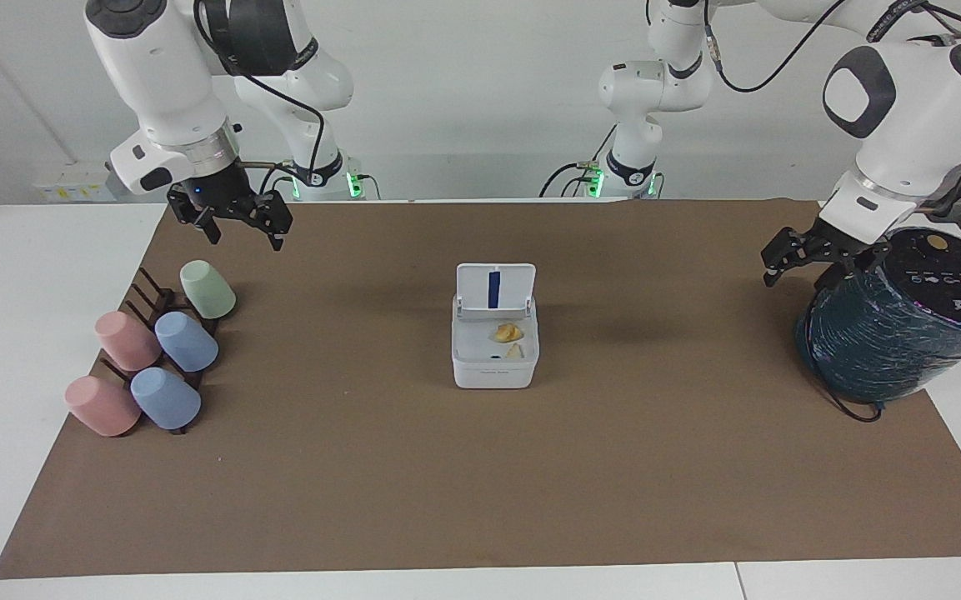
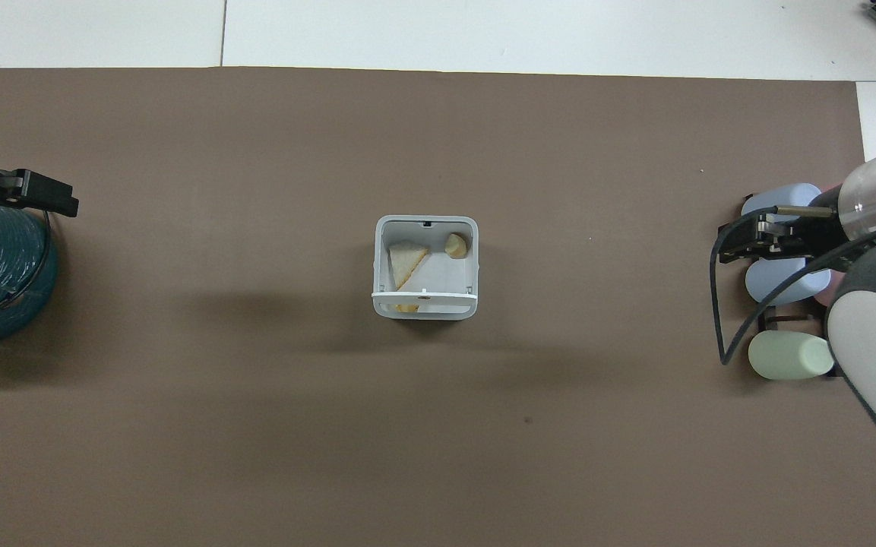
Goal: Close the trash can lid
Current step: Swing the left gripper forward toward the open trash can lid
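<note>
So the trash can is sitting pretty much dead center on the brown mat, well apart from both arms. Its lid is standing straight up on the hinge at the edge nearer the robots, blue stripe on the underside facing away from them, so it's still wide open. Inside the can a couple of yellowish food scraps are lying on the bottom, one a flat triangular piece and one a small chunk. The right gripper is hanging in the air over the mat at the right arm's end of the table, high up by the two blue cups, fingers spread apart with nothing between them. Those cups are sitting on a dark rack along with a pale green cup and two pink cups, all tipped on their sides. The left gripper is hovering over the mat at the left arm's end, right beside the top of the big dark teal wrapped cylinder, and its fingers are apart too, not clamped on anything. Neither gripper is touching the can or the lid.
</note>
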`<action>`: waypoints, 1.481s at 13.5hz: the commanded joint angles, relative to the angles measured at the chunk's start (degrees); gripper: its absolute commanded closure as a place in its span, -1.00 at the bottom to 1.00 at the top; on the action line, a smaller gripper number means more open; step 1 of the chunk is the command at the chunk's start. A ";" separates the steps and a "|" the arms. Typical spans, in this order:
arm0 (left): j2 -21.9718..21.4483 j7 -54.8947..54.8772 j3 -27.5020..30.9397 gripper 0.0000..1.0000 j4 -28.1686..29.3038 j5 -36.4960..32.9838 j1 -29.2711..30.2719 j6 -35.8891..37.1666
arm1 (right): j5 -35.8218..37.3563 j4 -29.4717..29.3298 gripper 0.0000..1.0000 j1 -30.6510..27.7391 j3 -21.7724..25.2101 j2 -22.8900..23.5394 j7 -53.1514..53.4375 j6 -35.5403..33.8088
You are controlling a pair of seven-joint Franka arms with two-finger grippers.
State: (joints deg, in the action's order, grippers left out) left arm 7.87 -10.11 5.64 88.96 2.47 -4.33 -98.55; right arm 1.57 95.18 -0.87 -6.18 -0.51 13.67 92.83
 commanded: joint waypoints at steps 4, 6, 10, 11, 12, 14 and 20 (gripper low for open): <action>-3.72 1.40 0.25 -1.00 5.42 0.25 -3.40 -1.29 | -0.25 1.67 -1.00 -0.97 -0.58 -1.51 -1.36 0.60; -5.66 7.53 0.25 -1.00 9.37 0.25 -7.95 -1.73 | -0.25 1.67 -1.00 -0.97 -0.58 -1.51 -1.36 0.60; -8.38 21.07 0.16 -1.00 15.52 0.34 -18.94 -6.46 | -0.25 1.67 -1.00 -0.97 -0.58 -1.51 -1.36 0.60; -9.00 23.45 0.16 -1.00 17.11 0.60 -21.23 -7.61 | -0.25 1.67 -1.00 -0.97 -0.58 -1.51 -1.36 0.60; -9.97 26.17 0.16 -1.00 18.95 0.69 -24.03 -8.75 | -0.25 1.67 -1.00 -0.97 -0.58 -1.51 -1.36 0.60; -11.64 31.62 0.16 -0.71 22.82 0.78 -29.22 -11.73 | -0.25 1.67 -1.00 -0.97 -0.58 -1.51 -1.36 0.60; -11.73 42.53 0.07 0.05 29.50 0.78 -40.75 -21.75 | -0.25 1.67 -1.00 -0.97 -0.58 -1.51 -1.36 0.60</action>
State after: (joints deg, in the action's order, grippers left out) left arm -1.83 30.02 4.61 114.34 2.73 -42.43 -116.40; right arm 1.57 95.18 -0.87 -6.18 -0.52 13.67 92.83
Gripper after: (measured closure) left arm 0.454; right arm 0.000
